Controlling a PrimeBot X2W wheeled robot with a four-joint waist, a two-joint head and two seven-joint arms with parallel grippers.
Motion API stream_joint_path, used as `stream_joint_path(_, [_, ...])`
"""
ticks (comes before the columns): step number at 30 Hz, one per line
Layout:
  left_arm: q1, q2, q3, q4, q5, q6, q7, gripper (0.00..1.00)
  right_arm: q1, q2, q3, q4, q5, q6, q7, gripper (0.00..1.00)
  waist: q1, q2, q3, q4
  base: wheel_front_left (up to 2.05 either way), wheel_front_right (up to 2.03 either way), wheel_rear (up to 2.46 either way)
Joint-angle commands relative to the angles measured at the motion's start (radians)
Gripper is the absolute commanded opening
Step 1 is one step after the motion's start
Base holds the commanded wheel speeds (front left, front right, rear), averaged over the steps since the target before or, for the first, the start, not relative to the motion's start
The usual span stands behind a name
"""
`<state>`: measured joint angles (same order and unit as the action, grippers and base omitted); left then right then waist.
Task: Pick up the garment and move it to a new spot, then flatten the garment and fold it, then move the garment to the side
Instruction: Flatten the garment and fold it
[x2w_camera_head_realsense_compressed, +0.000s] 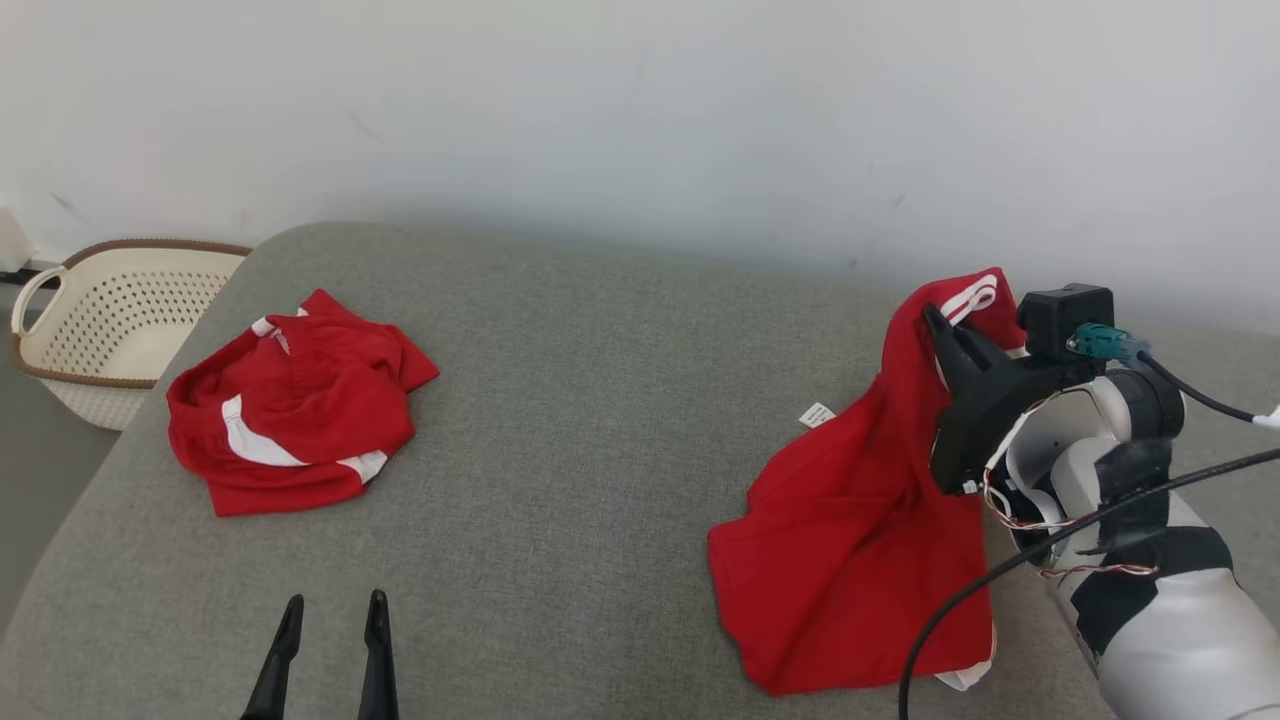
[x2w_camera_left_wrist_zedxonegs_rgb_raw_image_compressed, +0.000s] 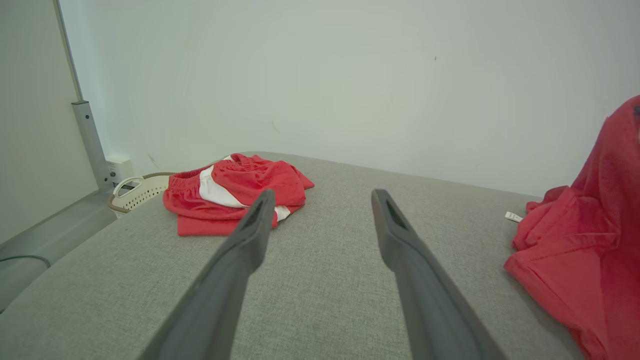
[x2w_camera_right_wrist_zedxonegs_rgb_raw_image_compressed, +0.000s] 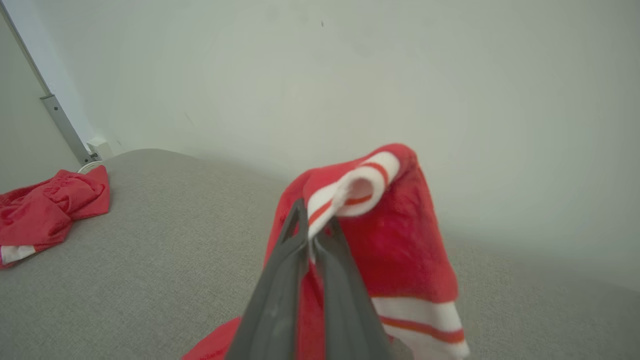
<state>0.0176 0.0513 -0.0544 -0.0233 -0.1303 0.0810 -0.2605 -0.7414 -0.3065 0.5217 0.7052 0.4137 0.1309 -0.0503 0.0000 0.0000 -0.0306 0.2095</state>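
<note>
Garment (x2w_camera_head_realsense_compressed: 860, 520): red, with white bands carrying thin red stripes at one edge; count of red garments on the grey cushion (x2w_camera_head_realsense_compressed: 600, 420): two. This one sits at the end of the cushion farthest from the basket (x2w_camera_head_realsense_compressed: 110, 300); its upper part is lifted clear of the cushion, its lower part spread and resting on it.

Right gripper (x2w_camera_head_realsense_compressed: 940, 330): two dark fingers pressed together on a fold of the garment near its white striped band; in the right wrist view the band loops over just beyond the fingertips; cloth hangs down from the pinch.

Second red garment (x2w_camera_head_realsense_compressed: 300, 410): crumpled heap with white panels; lies on the cushion just beside the basket, well apart from the held one.

Basket: one; cream, perforated walls, brown rim, one handle visible; stands off the cushion's edge.

Left gripper (x2w_camera_head_realsense_compressed: 335, 605): two fingers spread wide apart, gap between them bare; low over the cushion at the basket's end, nearer the camera than the heap; apart from both garments.

Label (x2w_camera_head_realsense_compressed: 817, 414): one small white tag on the cushion, just beside the held garment's edge on the side facing the basket; whether it is attached to the cloth I cannot tell.
</note>
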Motion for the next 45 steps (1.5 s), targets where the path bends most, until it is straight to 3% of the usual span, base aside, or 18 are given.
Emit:
stream_joint_path(1, [-0.002, 0.0, -0.003, 0.003, -0.001, -0.001, -0.004, 1.0, -0.017, 0.0, 0.008, 0.024, 0.003, 0.0, -0.014, 0.0, 0.0, 0.0, 0.007, 0.008, 0.0, 0.0, 0.0])
stream_joint_path(4, [-0.01, 0.0, -0.009, 0.01, -0.001, -0.004, -0.004, 1.0, -0.05, 0.02, 0.033, 0.114, 0.008, 0.0, -0.041, 0.02, 0.0, 0.0, 0.013, 0.016, 0.0, 0.0, 0.0])
stream_joint_path(5, [-0.012, 0.0, -0.013, 0.012, -0.003, -0.004, -0.004, 1.0, -0.061, 0.021, 0.039, 0.142, 0.007, 0.0, -0.049, 0.4, 0.0, 0.0, 0.016, 0.019, 0.0, 0.0, 0.0])
stream_joint_path(6, [-0.014, 0.0, -0.015, 0.014, -0.004, -0.004, -0.004, 1.0, -0.07, 0.025, 0.045, 0.166, 0.009, 0.0, -0.059, 0.97, 0.0, 0.0, 0.017, 0.02, 0.0, 0.0, 0.0])
stream_joint_path(7, [-0.015, 0.0, -0.016, 0.016, -0.005, -0.003, -0.004, 1.0, -0.077, 0.031, 0.05, 0.188, 0.014, 0.0, -0.068, 1.0, 0.0, 0.0, 0.019, 0.02, 0.0, 0.0, 0.0])
stream_joint_path(15, [-0.011, 0.0, -0.012, 0.023, -0.01, 0.002, -0.004, 1.0, -0.071, 0.04, 0.099, 0.262, 0.088, 0.0, -0.111, 1.0, 0.0, 0.0, 0.018, -0.007, 0.0, 0.0, 0.0])
stream_joint_path(22, [0.003, 0.0, -0.013, 0.019, -0.015, 0.007, -0.004, 1.0, 0.003, 0.024, 0.121, 0.192, 0.168, 0.0, -0.175, 1.0, 0.0, 0.0, 0.01, -0.051, 0.0, 0.0, 0.0])
stream_joint_path(32, [-0.006, 0.0, -0.017, 0.013, -0.019, 0.007, -0.004, 1.0, 0.114, -0.02, 0.183, 0.076, 0.221, 0.0, -0.131, 1.0, 0.0, 0.0, 0.028, -0.102, 0.0, 0.0, 0.0])
stream_joint_path(39, [-0.005, 0.0, -0.018, 0.016, -0.022, 0.004, -0.004, 1.0, 0.189, -0.021, 0.138, -0.013, 0.202, 0.0, -0.176, 1.0, 0.0, 0.0, 0.034, -0.119, 0.0, 0.0, 0.0])
stream_joint_path(45, [-0.008, 0.0, -0.019, 0.013, -0.021, 0.005, -0.004, 1.0, 0.334, -0.023, 0.03, -0.189, 0.156, 0.0, -0.206, 1.0, 0.0, 0.0, 0.043, -0.135, 0.0, 0.0, 0.0])
